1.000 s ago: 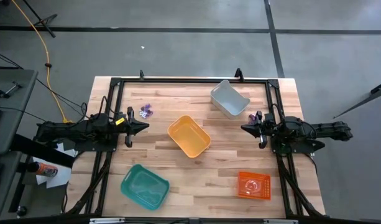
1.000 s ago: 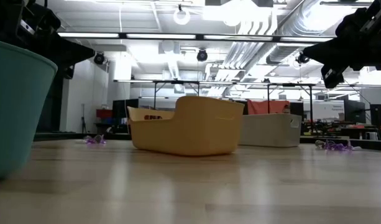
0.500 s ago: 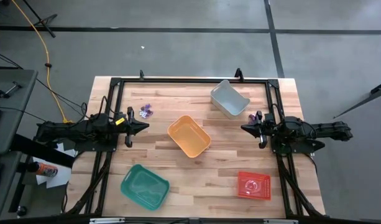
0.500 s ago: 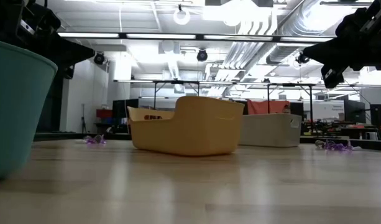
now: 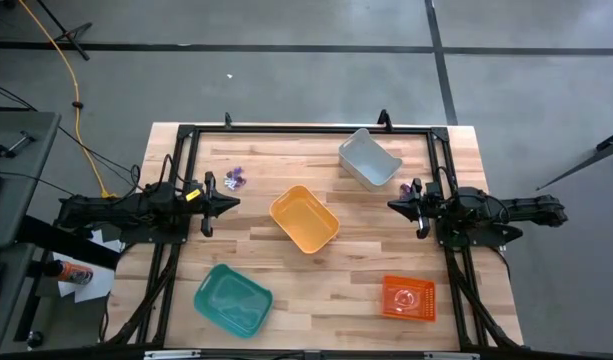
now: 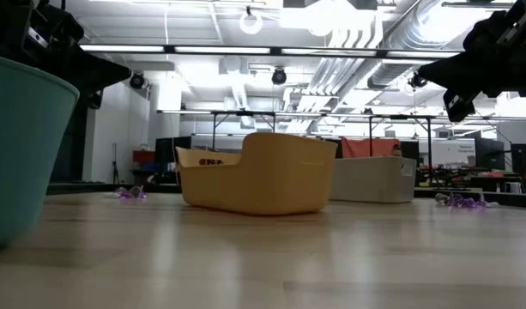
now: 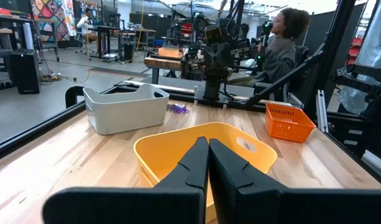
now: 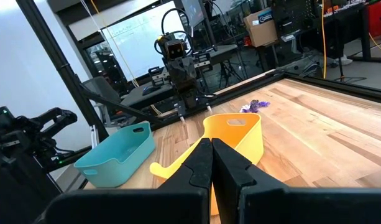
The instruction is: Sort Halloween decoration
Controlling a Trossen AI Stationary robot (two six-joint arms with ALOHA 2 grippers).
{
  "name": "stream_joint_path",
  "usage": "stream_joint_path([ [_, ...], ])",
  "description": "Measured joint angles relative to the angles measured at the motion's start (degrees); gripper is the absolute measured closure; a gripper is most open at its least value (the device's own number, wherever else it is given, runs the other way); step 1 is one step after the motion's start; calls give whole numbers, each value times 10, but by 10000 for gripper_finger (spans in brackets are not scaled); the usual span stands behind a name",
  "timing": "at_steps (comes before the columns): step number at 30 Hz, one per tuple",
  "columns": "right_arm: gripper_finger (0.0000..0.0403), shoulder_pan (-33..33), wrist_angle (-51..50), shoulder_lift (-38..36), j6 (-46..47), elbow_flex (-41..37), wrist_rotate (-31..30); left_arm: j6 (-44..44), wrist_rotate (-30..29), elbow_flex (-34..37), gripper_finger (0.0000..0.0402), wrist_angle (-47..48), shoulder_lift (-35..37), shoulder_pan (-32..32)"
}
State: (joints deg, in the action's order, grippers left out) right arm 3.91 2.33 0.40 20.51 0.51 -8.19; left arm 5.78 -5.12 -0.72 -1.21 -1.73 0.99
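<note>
While both arms wait at their own sides of the table [image 5: 286, 270], nothing on it has shifted over the last second: bins, trinkets and grippers sit exactly where they did. The left gripper [image 5: 231, 204] hangs above the wood at the left edge, fingers pressed together on nothing, pointing toward the yellow bin [image 5: 304, 219] in the middle. The right gripper [image 5: 394, 206] mirrors it from the right side, likewise pinched shut and empty. One small cluster of purple trinkets [image 5: 235, 177] lies on the bare wood just beyond the left gripper, toward the far edge; a second purple cluster [image 6: 465, 201] lies near the grey bin [image 5: 369, 158] and the right gripper. The green bin [image 5: 232, 299] stands at the near left and the orange bin [image 5: 408, 297] at the near right. With no motion and every trinket outside a bin, sorting looks not yet begun; the likely first step is for a gripper to spread and descend on its nearest cluster.
</note>
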Motion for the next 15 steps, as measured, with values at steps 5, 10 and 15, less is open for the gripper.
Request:
stream_joint_path([
  [5, 402, 0, 0, 0, 0, 0, -3, 0, 0, 0, 401, 0, 0, 0],
  [10, 402, 0, 22, 0, 21, 0, -20, 0, 0, 0, 401, 0, 0, 0],
  [15, 402, 0, 148, 0, 171, 0, -94, 0, 0, 0, 401, 0, 0, 0],
])
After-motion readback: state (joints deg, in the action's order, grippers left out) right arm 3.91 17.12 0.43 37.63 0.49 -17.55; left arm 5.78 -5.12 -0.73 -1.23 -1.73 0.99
